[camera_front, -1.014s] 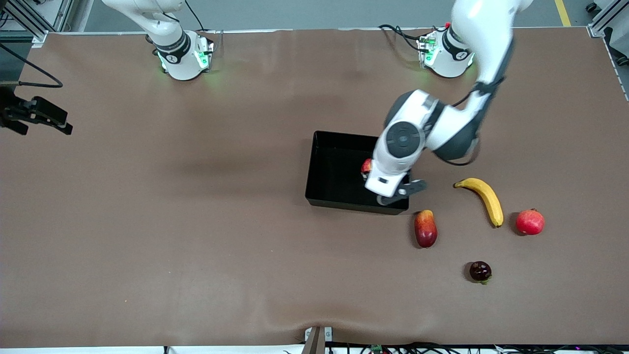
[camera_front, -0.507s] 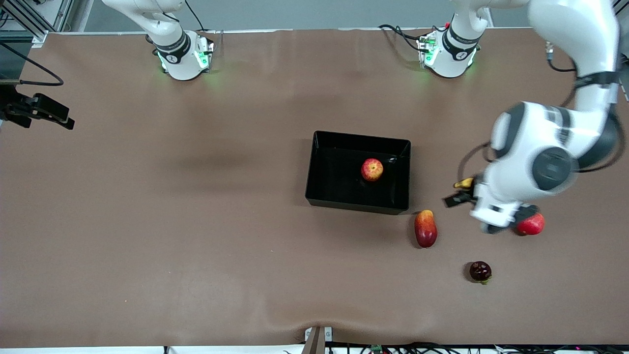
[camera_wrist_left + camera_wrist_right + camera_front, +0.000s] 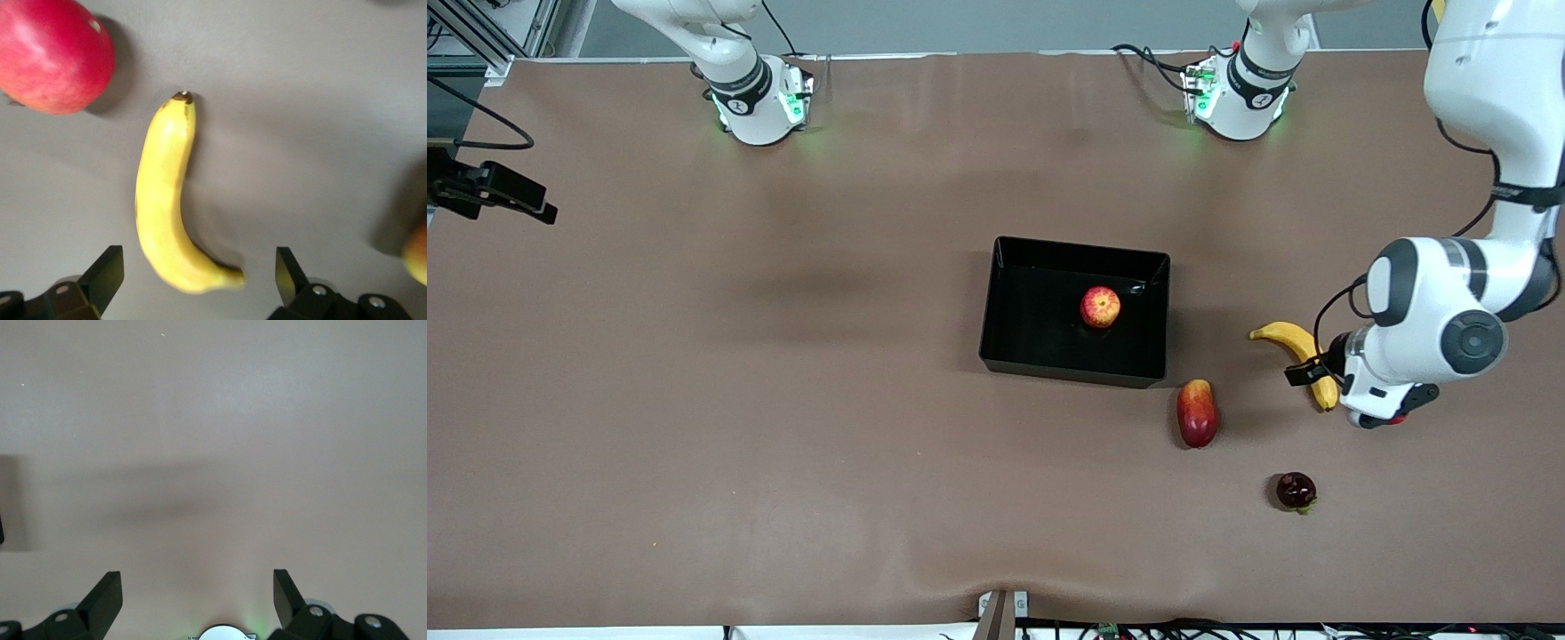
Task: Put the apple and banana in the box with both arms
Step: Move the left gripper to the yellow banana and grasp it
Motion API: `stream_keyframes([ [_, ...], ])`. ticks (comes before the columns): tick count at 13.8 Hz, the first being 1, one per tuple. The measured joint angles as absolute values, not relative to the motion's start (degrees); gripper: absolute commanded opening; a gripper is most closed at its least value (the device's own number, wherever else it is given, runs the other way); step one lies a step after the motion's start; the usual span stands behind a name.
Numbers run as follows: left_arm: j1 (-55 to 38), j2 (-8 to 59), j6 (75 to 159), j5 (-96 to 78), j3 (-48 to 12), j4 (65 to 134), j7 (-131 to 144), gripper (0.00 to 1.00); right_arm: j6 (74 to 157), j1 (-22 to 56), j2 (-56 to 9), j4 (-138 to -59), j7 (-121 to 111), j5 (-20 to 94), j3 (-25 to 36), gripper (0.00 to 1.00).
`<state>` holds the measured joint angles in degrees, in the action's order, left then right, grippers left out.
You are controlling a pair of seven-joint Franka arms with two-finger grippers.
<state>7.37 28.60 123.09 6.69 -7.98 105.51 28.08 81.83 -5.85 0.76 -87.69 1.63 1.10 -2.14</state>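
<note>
Across the brown table (image 3: 783, 400) the scene is laid out, largest thing first. Near the middle the black box (image 3: 1014, 311) is seen, with the apple (image 3: 1101, 307) resting inside it, toward the left arm's end. Over the table at that end the left arm (image 3: 1440, 320) is reached out from its base, and the left gripper (image 3: 1352, 391) is held over the banana (image 3: 1303, 351), jaws spread wide with nothing between them. From the left wrist view the banana (image 3: 163, 200) is shown lying flat on the table, apart from both fingers (image 3: 107, 273). At the edge of the table toward the right arm's end, the right gripper (image 3: 494, 191) is parked, its arm waiting, jaws likewise released and empty, as the right wrist view confirms.

Just nearer the camera than the box's corner a red-yellow mango (image 3: 1197, 412) is lying. Beside the banana a plain red fruit (image 3: 53, 53) is caught by the left wrist camera. Nearest the camera, a small dark fruit (image 3: 1296, 491) is spotted.
</note>
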Motion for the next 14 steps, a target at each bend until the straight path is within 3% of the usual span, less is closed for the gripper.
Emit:
stream_keyframes([
  [2,9.0,29.3,126.4,6.8,-8.0,108.4,28.2,1.00,82.9,-6.0,0.7,-87.7,1.6,1.1,-2.1,1.00],
  [4,10.4,29.8,126.9,6.9,-8.0,109.1,28.2,0.93,84.1,-6.1,0.5,-87.9,1.6,1.2,-2.2,1.00],
  [5,11.0,30.2,127.2,6.9,-7.9,109.2,28.2,0.83,84.8,-6.1,0.4,-88.0,1.6,1.2,-2.2,1.00],
  [7,11.8,31.4,128.1,6.9,-8.0,109.4,28.2,0.49,85.5,-6.0,0.1,-88.2,1.6,1.3,-2.4,1.00],
  [9,11.9,32.4,128.6,6.9,-8.0,109.4,28.2,0.01,86.0,-5.9,-0.2,-88.2,1.6,1.3,-2.5,1.00],
  [14,11.7,30.6,127.1,7.0,-9.3,108.4,28.3,0.00,86.8,-5.7,-0.3,-88.2,1.7,1.5,-2.6,1.00],
])
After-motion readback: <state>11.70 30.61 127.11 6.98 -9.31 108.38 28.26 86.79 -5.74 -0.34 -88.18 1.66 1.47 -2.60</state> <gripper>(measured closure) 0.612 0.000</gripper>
